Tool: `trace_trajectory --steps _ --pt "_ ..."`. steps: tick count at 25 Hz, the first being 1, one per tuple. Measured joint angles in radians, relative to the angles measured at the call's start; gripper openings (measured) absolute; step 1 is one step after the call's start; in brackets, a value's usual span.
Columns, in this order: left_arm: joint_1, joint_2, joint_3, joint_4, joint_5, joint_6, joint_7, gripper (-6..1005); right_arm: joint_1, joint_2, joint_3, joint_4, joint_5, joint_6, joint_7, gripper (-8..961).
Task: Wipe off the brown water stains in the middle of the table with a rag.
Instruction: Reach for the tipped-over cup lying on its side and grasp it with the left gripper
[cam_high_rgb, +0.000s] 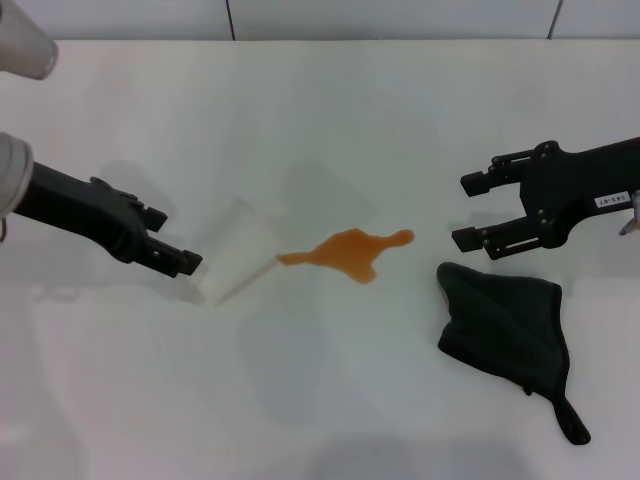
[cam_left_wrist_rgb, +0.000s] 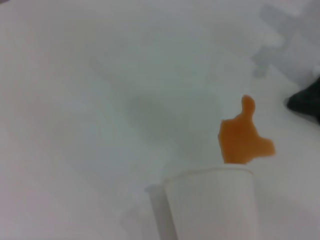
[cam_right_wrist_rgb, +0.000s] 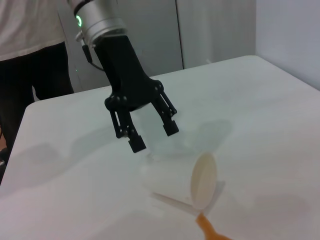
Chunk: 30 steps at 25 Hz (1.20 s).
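Observation:
The brown water stains (cam_high_rgb: 350, 252) lie in the middle of the white table (cam_high_rgb: 330, 110), with a narrow tail that reaches the mouth of a white paper cup (cam_high_rgb: 235, 252) lying on its side. They also show in the left wrist view (cam_left_wrist_rgb: 242, 137) and the right wrist view (cam_right_wrist_rgb: 210, 230). The dark rag (cam_high_rgb: 510, 330) lies crumpled on the table at the right, its thin corner toward the front edge. My right gripper (cam_high_rgb: 470, 212) is open and empty, just behind the rag and right of the stain. My left gripper (cam_high_rgb: 178, 242) is open by the cup's base; it also shows in the right wrist view (cam_right_wrist_rgb: 154, 137).
The tipped cup shows in the left wrist view (cam_left_wrist_rgb: 210, 200) and the right wrist view (cam_right_wrist_rgb: 192, 180), its mouth toward the stain. A person in a white shirt (cam_right_wrist_rgb: 30, 30) stands beyond the left end of the table. A corner of the rag shows in the left wrist view (cam_left_wrist_rgb: 306, 100).

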<state>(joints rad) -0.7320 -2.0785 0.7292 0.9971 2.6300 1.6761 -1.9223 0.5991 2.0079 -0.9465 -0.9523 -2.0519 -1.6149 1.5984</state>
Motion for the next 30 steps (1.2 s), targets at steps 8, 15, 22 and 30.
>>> trace_trajectory --steps 8,15,22,30 --pt "-0.002 0.0 0.037 -0.075 -0.043 -0.087 -0.005 881 0.01 0.001 -0.003 0.004 -0.002 0.0 0.0 746" --pt "-0.014 0.0 0.083 -0.156 -0.05 -0.158 -0.006 880 0.013 0.002 -0.023 0.001 0.001 0.0 0.001 746" --pt "-0.022 0.0 0.1 -0.21 -0.056 -0.226 0.001 880 0.014 0.003 -0.041 0.002 0.001 0.0 0.002 745" --pt "-0.023 0.0 0.224 -0.232 -0.087 -0.294 0.008 879 0.015 0.003 -0.051 0.005 0.001 0.012 0.003 745"
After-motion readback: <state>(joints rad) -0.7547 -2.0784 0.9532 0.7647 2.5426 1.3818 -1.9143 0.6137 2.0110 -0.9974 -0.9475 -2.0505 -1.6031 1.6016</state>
